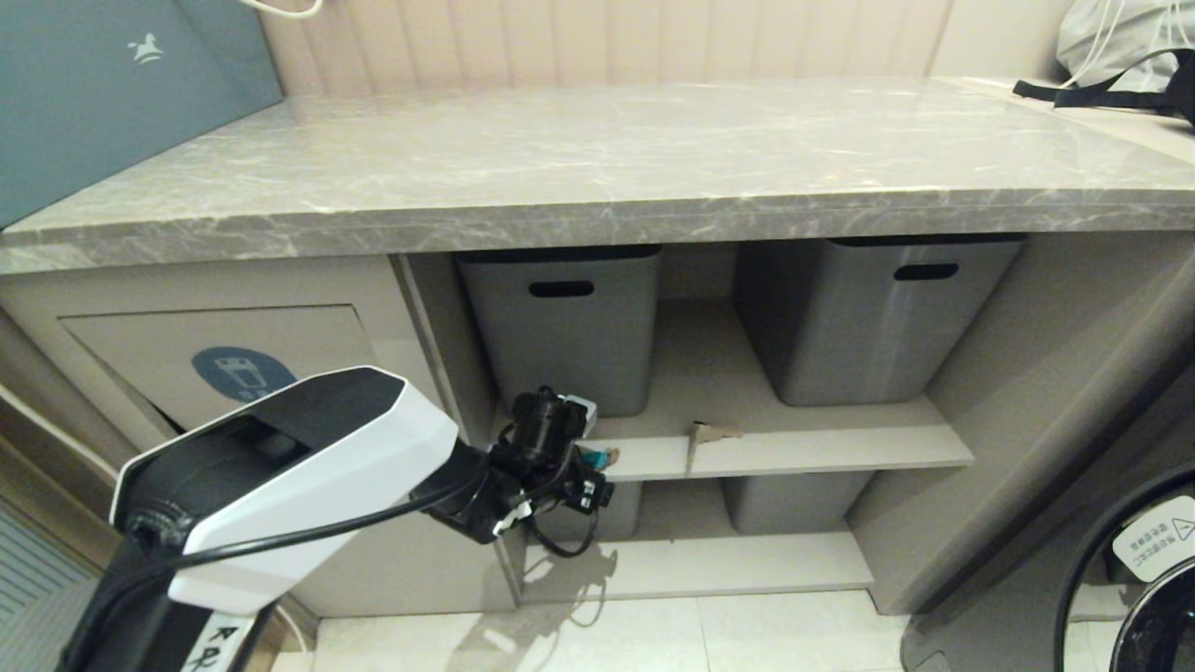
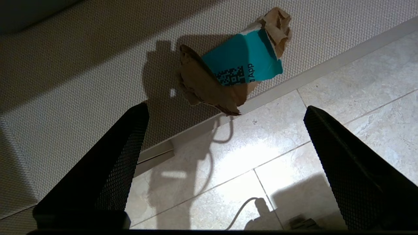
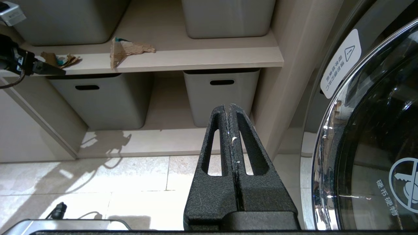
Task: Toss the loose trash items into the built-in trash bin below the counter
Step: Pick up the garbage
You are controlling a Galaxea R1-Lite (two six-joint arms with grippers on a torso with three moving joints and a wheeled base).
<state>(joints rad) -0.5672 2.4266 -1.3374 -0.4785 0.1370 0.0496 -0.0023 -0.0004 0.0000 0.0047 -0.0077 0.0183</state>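
Note:
The crumpled brown paper with a teal patch (image 2: 235,65) lies at the front edge of the middle shelf (image 1: 822,448), small in the head view (image 1: 605,457). My left gripper (image 2: 224,108) is open just in front of it, its fingers (image 2: 107,163) wide apart and touching nothing. The folded cardboard piece (image 1: 707,434) stands further right on the same shelf edge, also in the right wrist view (image 3: 124,50). The bin flap (image 1: 140,355) with its blue sticker (image 1: 243,373) sits left of the shelves, under the marble counter (image 1: 597,159). My right gripper (image 3: 228,107) is held well above the floor, shut and empty.
Two grey tubs (image 1: 565,327) (image 1: 864,317) stand on the middle shelf behind the scraps, two more (image 3: 98,98) (image 3: 222,94) below. A washing machine door (image 1: 1148,579) is at the right. A teal bag (image 1: 112,84) and a black-strapped bag (image 1: 1120,56) rest on the counter.

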